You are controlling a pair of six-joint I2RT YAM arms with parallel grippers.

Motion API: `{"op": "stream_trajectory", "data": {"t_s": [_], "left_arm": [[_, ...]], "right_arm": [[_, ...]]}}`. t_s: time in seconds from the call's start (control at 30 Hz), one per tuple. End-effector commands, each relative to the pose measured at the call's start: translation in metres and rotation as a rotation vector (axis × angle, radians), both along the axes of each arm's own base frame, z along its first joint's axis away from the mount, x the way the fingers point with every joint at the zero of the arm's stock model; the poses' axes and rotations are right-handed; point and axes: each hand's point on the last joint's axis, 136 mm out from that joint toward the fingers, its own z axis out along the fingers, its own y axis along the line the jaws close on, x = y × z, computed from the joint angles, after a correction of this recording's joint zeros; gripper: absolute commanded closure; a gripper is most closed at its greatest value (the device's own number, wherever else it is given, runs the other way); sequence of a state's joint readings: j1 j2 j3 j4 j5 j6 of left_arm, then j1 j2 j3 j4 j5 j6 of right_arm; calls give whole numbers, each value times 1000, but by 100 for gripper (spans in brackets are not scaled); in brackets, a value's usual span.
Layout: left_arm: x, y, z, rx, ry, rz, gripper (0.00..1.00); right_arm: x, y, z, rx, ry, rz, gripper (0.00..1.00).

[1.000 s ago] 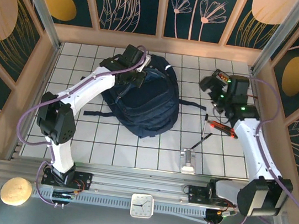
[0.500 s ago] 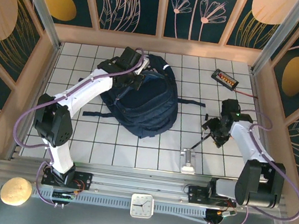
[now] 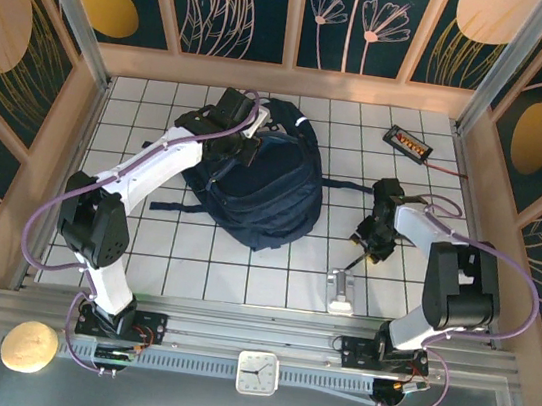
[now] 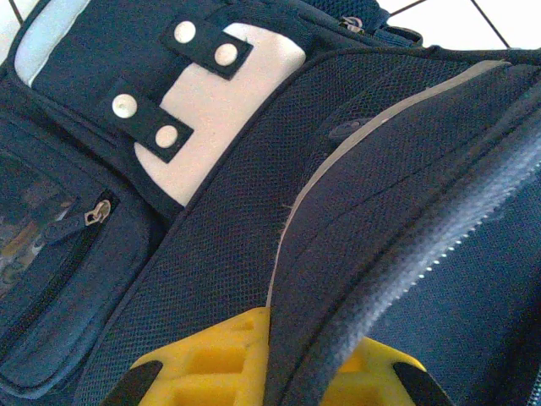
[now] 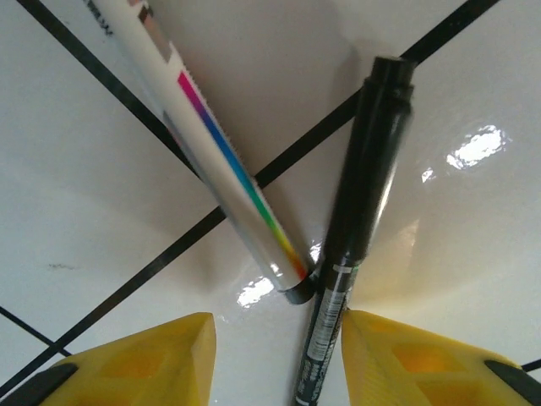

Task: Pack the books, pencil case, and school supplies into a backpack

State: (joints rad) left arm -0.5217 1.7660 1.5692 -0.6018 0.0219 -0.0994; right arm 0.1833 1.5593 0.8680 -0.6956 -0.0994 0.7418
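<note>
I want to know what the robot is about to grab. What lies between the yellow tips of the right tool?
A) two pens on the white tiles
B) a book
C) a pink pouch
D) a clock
A: the right wrist view shows a black pen and a white pen with a rainbow stripe lying on the tiled table in front of the right tool.
</note>
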Motion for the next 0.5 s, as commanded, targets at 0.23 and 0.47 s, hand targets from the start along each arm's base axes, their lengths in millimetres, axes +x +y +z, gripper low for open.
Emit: {"op": "stream_trajectory", "data": {"t_s": [0.23,0.47], "left_arm": [[-4,13,15,-3,-13,23,100],[-6,17,7,23,-5,20,100]], "right_arm": [[-3,-9,-18,-63,33,-12,65],[-9,-13,-22,-85,49,-16,76]]}}
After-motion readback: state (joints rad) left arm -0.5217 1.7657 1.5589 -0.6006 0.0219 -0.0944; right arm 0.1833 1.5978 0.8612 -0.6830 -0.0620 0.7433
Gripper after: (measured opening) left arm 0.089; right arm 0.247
